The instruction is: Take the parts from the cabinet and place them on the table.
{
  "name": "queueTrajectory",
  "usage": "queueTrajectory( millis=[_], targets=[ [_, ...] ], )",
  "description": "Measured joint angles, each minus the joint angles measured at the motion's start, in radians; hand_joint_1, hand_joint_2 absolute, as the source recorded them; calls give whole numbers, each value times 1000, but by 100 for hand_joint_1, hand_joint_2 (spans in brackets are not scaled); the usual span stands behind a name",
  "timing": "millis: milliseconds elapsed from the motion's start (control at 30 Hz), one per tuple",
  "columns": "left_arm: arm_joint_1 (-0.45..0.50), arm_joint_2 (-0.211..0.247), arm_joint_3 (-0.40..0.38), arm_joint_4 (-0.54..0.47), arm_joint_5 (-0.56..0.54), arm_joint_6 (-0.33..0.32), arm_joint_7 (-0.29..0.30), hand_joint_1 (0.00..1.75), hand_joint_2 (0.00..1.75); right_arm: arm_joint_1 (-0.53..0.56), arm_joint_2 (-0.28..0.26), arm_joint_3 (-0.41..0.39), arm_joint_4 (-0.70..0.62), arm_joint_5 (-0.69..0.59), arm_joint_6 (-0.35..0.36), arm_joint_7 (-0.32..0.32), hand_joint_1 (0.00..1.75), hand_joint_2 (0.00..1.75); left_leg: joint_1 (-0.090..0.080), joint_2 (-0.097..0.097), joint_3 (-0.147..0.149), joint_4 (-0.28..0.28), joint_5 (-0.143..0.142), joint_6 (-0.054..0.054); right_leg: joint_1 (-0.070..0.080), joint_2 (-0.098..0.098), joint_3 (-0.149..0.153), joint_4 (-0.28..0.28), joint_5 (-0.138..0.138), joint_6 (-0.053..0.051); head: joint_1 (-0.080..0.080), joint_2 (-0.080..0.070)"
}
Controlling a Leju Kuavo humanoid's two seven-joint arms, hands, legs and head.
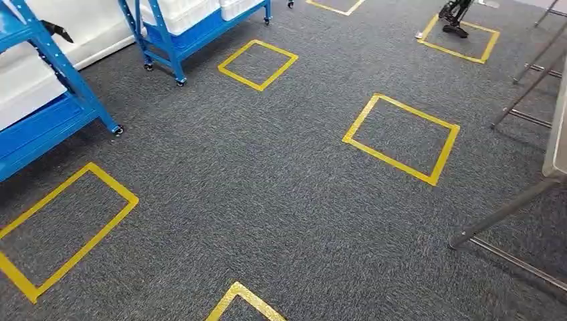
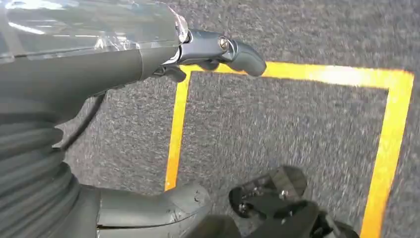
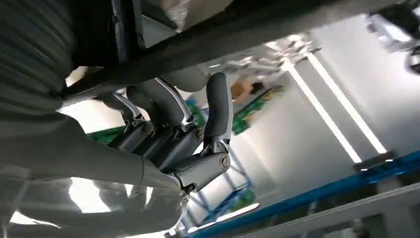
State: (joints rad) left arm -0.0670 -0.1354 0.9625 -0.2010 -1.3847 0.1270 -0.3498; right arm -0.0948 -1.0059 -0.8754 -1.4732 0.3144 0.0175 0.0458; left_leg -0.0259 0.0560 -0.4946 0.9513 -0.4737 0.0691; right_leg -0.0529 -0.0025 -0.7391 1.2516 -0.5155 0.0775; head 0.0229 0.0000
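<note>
Closest to the lens was my left hand (image 2: 119, 69), hanging over the carpet with its fingers (image 2: 233, 49) bent down at the tips and its thumb (image 2: 158, 210) set well apart from them; it was open and held nothing. Behind it a yellow tape corner (image 2: 322, 73) ran across the middle of the left wrist frame.

From the head camera, the grey carpet floor (image 1: 267, 214) took up most of the frame. At the left edge stood the nearer blue cabinet (image 1: 63, 73), and a second blue cabinet (image 1: 167, 40) sat at the upper left, further back. Both carried white bins (image 1: 27, 80) on their shelves, though I could not make out any parts inside them. At the right edge I saw the side of the bench (image 1: 558, 127), with a grey leg (image 1: 501, 214) slanting down to the floor at the lower right. Several taped squares lay on the carpet, with one square (image 1: 389, 161) right of centre, between the cabinets and the bench. A small castor (image 1: 118, 130) sat under the nearer cabinet's post.

My right hand (image 3: 168, 144) had its fingers curled inward beneath a dark slab (image 3: 223, 34) crossing the top of the right wrist frame. I could not tell whether it gripped anything.
</note>
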Motion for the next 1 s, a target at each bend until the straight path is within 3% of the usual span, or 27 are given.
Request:
queueTrajectory(
  millis=[67, 100, 133, 167, 267, 300, 333, 367, 433, 467, 500, 567, 600, 633, 700, 767, 800, 833, 867, 933, 967, 1000],
  targets=[
    [0, -1, 5, 0, 3, 0, 0, 0, 175, -68, -2, 67, 20, 54, -36, 16, 175, 175, 3, 31, -5, 22, -15, -12, -9, -24, 99, -161, 73, 13, -1, 0],
    [-4, 0, 7, 0, 5, 0, -2, 0, 175, -80, -3, 94, 30, 78, -52, 18, 175, 175, 2, 46, -6, 38, -25, -22, -8, -60, 132, -229, 71, 17, 0, 0],
    [-6, 5, 11, -1, 9, 0, -2, 0, 175, -94, 0, 119, 47, 98, -61, 20, 175, 175, -3, 54, -12, 44, -36, -31, 1, -82, 133, -217, 76, 11, 3, 0],
    [-8, 2, 14, -1, 11, -1, -4, 0, 175, -100, -4, 137, 55, 112, -64, 28, 175, 175, -2, 61, -8, 50, -41, -35, 3, -61, 131, -210, 72, -15, -2, 0],
    [-10, 2, 18, -1, 13, -1, -2, 0, 175, -121, -10, 151, 79, 136, -65, 35, 175, 175, -3, 89, 0, 55, -50, -49, -1, -31, 120, -207, 71, -36, -3, 0],
    [-9, 2, 18, -1, 13, -2, 0, 0, 175, -121, -18, 153, 82, 138, -64, 35, 175, 175, 4, 42, -6, 73, -68, -57, -1, -23, 119, -208, 73, -41, -5, 0],
    [-9, 2, 19, -1, 13, -2, 0, 0, 175, -126, -24, 154, 86, 142, -60, 37, 175, 175, 9, -9, -28, 121, -103, -58, 2, -15, 116, -207, 75, -47, -6, 0],
    [-9, 1, 21, -1, 13, -2, 1, 0, 175, -132, -27, 158, 87, 146, -55, 37, 175, 175, 10, -31, -61, 191, -142, -57, 5, -6, 113, -207, 76, -51, -11, 0],
    [-6, 0, 23, -1, 13, -2, 5, 0, 175, -142, -26, 173, 93, 154, -44, 42, 175, 175, 10, -46, -145, 353, -204, -50, 16, 18, 105, -207, 79, -57, -10, 0],
    [-4, -1, 24, -1, 13, -2, 6, 0, 175, -152, -26, 184, 99, 159, -41, 46, 175, 175, 8, -48, -167, 386, -201, -43, 22, 32, 104, -207, 80, -60, -10, 0],
    [-3, -1, 24, -1, 14, -2, 6, 0, 175, -167, -26, 199, 105, 168, -39, 50, 175, 175, 4, -50, -163, 366, -172, -34, 26, 47, 103, -207, 81, -61, -10, 0],
    [-4, -1, 26, -1, 18, -2, 6, 0, 175, -205, -27, 227, 114, 190, -39, 59, 175, 175, -9, -68, -104, 221, -72, -12, 30, 75, 107, -206, 82, -62, -10, 0],
    [-5, 0, 29, -1, 23, -2, 8, 0, 175, -228, -27, 245, 119, 200, -39, 64, 175, 175, -16, -97, -67, 134, -22, 2, 30, 86, 110, -207, 82, -63, -10, 0],
    [-7, 2, 35, -1, 29, -2, 15, 0, 175, -253, -25, 268, 129, 214, -39, 71, 175, 175, -15, -152, -51, 90, -20, 19, 27, 97, 108, -208, 85, -61, -8, 0],
    [-10, 2, 44, -1, 37, -1, 23, 0, 175, -289, -24, 310, 143, 231, -38, 81, 175, 175, -15, -131, -47, 73, -18, 18, 19, 126, 98, -211, 95, -49, -14, 0],
    [-12, 2, 49, -1, 42, 0, 27, 0, 175, -312, -30, 344, 156, 249, -35, 89, 175, 175, -19, -108, -41, 52, -8, 25, 13, 155, 97, -227, 106, -33, -14, 0],
    [-14, -1, 50, -1, 42, 0, 30, 0, 175, -333, -33, 360, 166, 261, -35, 90, 175, 175, -11, -90, -21, 12, 16, 16, 10, 125, 94, -218, 105, -37, -13, 0],
    [-12, 0, 52, -1, 43, 0, 30, 0, 175, -365, -36, 374, 174, 269, -35, 92, 175, 175, -14, -78, -14, -6, 24, 18, 20, 66, 79, -195, 79, -35, -11, 0],
    [-13, 0, 55, -1, 43, 0, 30, 0, 175, -389, -34, 390, 178, 277, -35, 93, 175, 175, -14, -66, -14, -10, 30, 17, 23, 34, 53, -140, 40, -31, -11, 0],
    [-12, 0, 60, -1, 44, -3, 30, 0, 175, -409, -31, 424, 187, 286, -35, 97, 175, 175, -12, -39, -16, -9, 28, 15, 15, 13, -7, -2, -20, -18, -10, 0],
    [-13, 0, 62, -1, 43, -4, 28, 0, 175, -416, -26, 442, 195, 290, -34, 100, 175, 175, -10, -23, -18, -6, 26, 12, 8, 8, -26, 38, -26, -10, -10, 0],
    [-12, -1, 63, -1, 43, -5, 27, 0, 175, -421, -22, 450, 202, 293, -33, 101, 175, 175, -7, -12, -21, -2, 23, 9, 1, 3, -21, 27, -11, -3, -9, 0]
  ],
)
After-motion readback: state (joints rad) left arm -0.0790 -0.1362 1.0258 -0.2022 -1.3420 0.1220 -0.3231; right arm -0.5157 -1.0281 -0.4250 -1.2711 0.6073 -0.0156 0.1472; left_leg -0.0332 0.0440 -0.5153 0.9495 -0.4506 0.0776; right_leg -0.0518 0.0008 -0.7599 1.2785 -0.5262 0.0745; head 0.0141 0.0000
